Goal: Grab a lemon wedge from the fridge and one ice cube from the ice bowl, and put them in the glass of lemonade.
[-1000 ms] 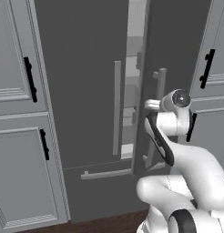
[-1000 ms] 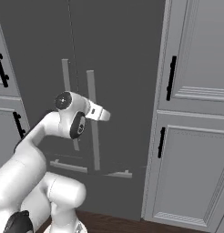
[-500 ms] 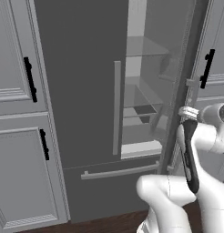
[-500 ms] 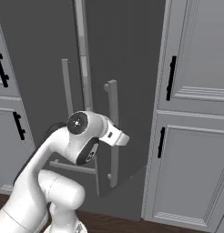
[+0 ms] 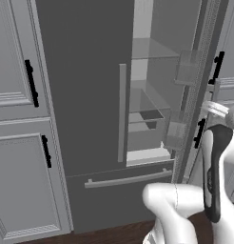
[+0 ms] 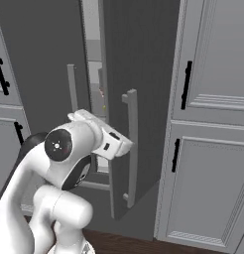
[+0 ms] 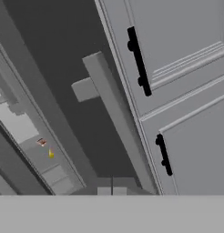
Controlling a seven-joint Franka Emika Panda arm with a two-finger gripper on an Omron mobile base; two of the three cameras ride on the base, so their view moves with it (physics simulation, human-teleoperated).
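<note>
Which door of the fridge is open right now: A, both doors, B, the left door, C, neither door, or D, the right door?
D: the right door of the fridge is swung out, baring pale shelves in the left base view, while the left door sits flat and closed.
</note>
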